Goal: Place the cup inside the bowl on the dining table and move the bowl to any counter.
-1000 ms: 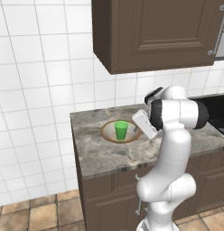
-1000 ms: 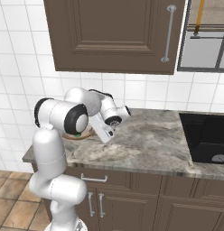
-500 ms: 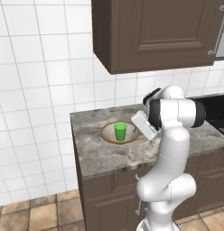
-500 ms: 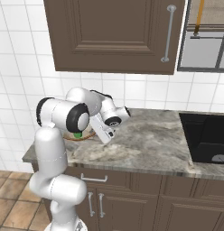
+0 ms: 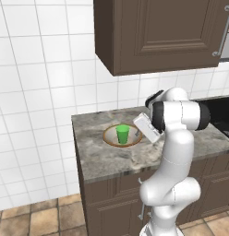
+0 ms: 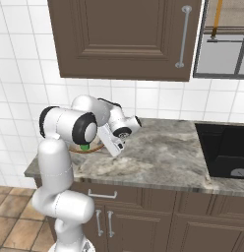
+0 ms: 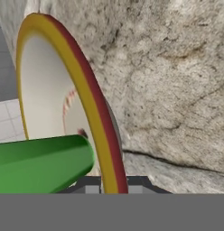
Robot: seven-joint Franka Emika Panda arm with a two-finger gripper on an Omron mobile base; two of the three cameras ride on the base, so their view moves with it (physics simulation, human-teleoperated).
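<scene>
Cup [image 5: 122,134] upright in bowl [image 5: 110,138] on counter [image 5: 102,156]; arm bent alongside.

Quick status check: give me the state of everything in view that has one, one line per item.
cup: upright, standing inside the bowl
bowl: resting flat on the counter, cup in it
gripper: at the bowl's rim, which runs between its fingertips; open or shut cannot be told
counter: carrying the bowl near its left end
wall cabinet: door closed
</scene>
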